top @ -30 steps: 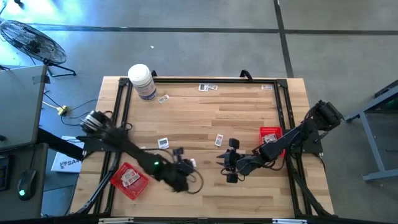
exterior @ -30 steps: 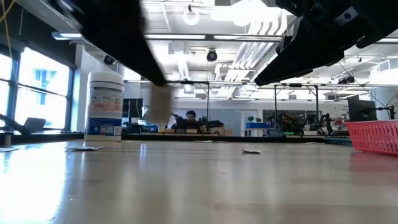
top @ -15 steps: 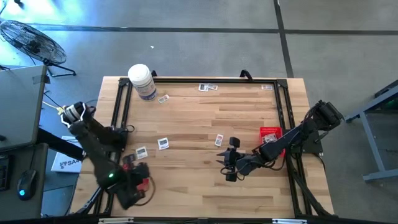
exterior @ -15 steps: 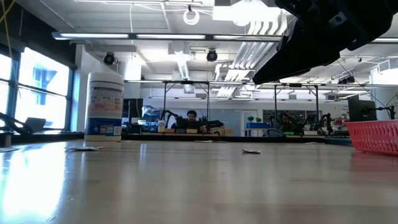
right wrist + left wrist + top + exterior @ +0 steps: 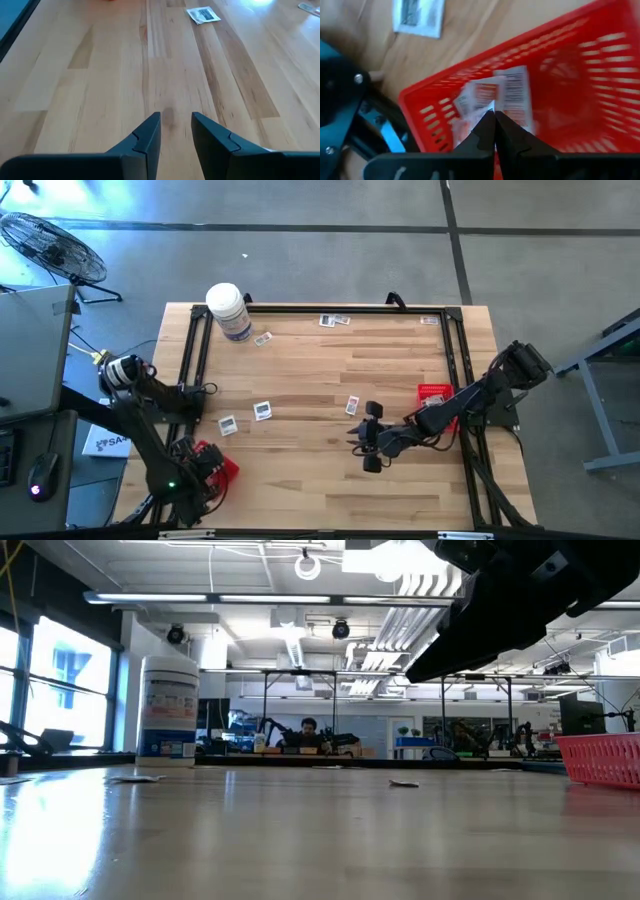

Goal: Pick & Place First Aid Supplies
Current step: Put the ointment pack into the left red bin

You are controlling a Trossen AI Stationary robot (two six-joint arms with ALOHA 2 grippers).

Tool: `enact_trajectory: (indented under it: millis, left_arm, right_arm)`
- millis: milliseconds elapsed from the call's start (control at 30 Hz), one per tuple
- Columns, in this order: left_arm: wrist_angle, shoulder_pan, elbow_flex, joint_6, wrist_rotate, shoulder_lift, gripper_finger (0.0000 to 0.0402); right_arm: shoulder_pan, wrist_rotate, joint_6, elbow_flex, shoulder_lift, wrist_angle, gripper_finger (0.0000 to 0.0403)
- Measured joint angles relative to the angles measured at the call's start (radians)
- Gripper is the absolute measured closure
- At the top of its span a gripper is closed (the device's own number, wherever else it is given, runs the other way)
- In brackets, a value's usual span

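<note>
My left gripper [image 5: 198, 472] is shut and points down over the red tray [image 5: 222, 467] at the table's near left corner. In the left wrist view the shut fingertips [image 5: 494, 114] hang above the tray [image 5: 580, 60], where two white packets with red print [image 5: 517, 95] lie. A small white corner shows at the fingertips. My right gripper [image 5: 368, 438] stands open, low over bare wood near the table's middle [image 5: 176, 116]. Loose packets lie flat on the table [image 5: 228, 423], [image 5: 262, 410], [image 5: 352, 405]. My left gripper pinches a small white packet between its two fingertips. Only one corner [image 5: 491, 106] shows above the fingertips, and the fingers hide the part held. They come from above, pointing down, over the red tray's inside.
A large white jar [image 5: 228, 310] stands at the far left. A second red tray [image 5: 435, 394] sits by the right arm. More packets lie along the far edge [image 5: 335, 320], [image 5: 430, 320], [image 5: 263, 338]. A black frame rims the table [image 5: 320, 307].
My left gripper has swung from the table's near middle toward the near left corner and now hangs over the red tray. It turned about and tipped more steeply down on the way, staying shut. A packet it had covered now shows on the table.
</note>
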Motion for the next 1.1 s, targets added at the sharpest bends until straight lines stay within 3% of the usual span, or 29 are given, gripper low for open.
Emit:
enact_trajectory:
  millis: [200, 433, 500, 667, 900, 1000, 1100]
  left_arm:
    - [0.044, 0.000, -0.028, -0.013, 0.002, 0.006, 0.0375]
    - [0.016, 0.000, 0.007, -0.014, 0.005, 0.002, 0.0296]
    - [-0.033, 0.000, 0.035, 0.009, -0.049, -0.010, 0.0279]
    - [-0.201, 0.000, 0.137, 0.065, -0.358, -0.060, 0.0260]
    - [-0.246, 0.001, 0.157, 0.119, -0.975, -0.133, 0.0259]
    - [-0.237, 0.015, 0.140, 0.120, -1.130, -0.131, 0.0259]
    - [-0.201, 0.039, 0.118, 0.118, -1.179, -0.128, 0.0259]
  right_arm:
    - [-0.003, -0.005, -0.010, 0.000, 0.000, 0.000, 0.0299]
    - [-0.013, -0.024, -0.032, 0.000, 0.000, 0.000, 0.0299]
    - [-0.019, -0.034, -0.046, 0.000, 0.000, 0.000, 0.0299]
    - [-0.048, -0.068, -0.055, 0.023, 0.020, -0.021, 0.0299]
    - [-0.074, -0.055, -0.056, 0.095, 0.075, -0.127, 0.0299]
    - [-0.089, -0.018, -0.060, 0.102, 0.076, -0.163, 0.0299]
    - [-0.116, 0.001, -0.063, 0.102, 0.076, -0.201, 0.0299]
